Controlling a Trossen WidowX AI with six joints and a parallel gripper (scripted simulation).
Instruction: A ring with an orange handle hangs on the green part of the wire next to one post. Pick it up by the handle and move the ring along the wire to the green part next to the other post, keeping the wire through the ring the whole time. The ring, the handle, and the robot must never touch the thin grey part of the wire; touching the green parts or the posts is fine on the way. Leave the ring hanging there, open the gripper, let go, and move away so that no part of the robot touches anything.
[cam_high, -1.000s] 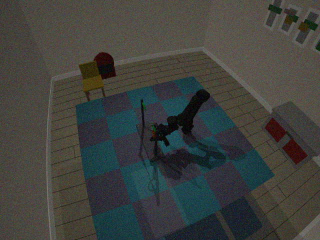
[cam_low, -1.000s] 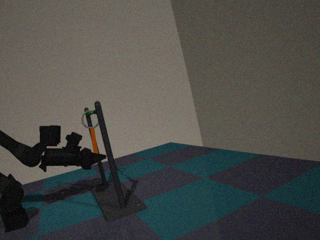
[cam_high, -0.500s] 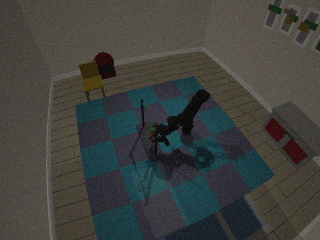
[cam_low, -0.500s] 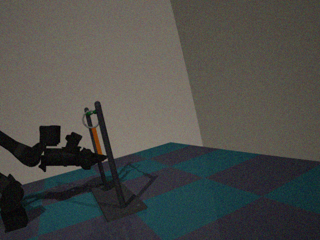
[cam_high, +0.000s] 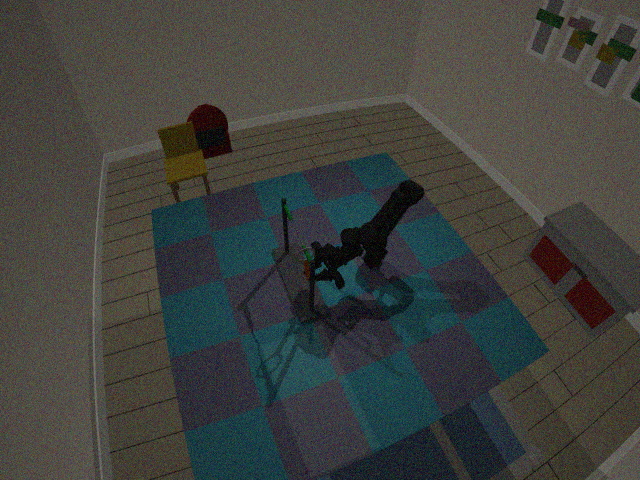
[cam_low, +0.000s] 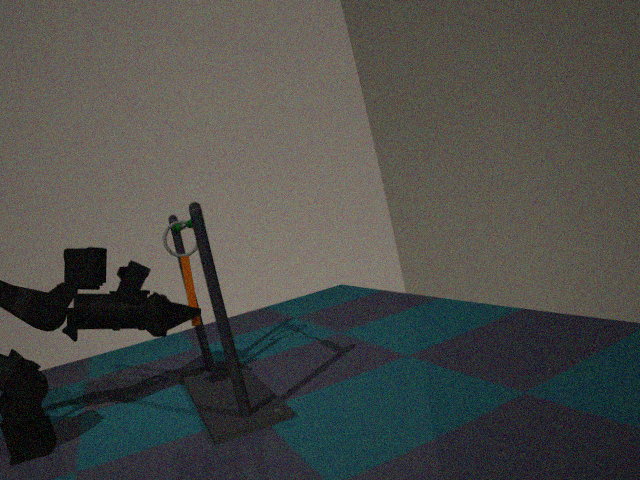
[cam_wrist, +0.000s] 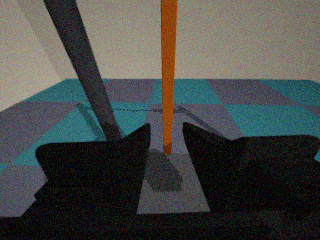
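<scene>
The grey ring (cam_low: 165, 238) hangs on the green wire part (cam_high: 307, 253) (cam_low: 189, 223) beside the nearer post (cam_high: 311, 294) (cam_low: 217, 294) (cam_wrist: 82, 65). Its orange handle (cam_high: 306, 269) (cam_low: 188, 284) (cam_wrist: 168, 75) points down, close to upright. My gripper (cam_low: 199, 311) (cam_wrist: 166, 127) is partly open around the lower end of the handle; in the wrist view there is a gap on each side of the handle. The far post (cam_high: 285, 232) has the other green wire part (cam_high: 287, 210) near its top. The thin grey wire is hardly visible in the dim light.
The posts stand on a grey base plate (cam_low: 206, 400) on the checkered mat (cam_high: 201, 320) (cam_low: 413, 382). In the wrist view the nearer post rises just left of the handle, behind the left finger. A yellow chair (cam_high: 186, 165) and a grey cabinet (cam_high: 594, 248) are farther off.
</scene>
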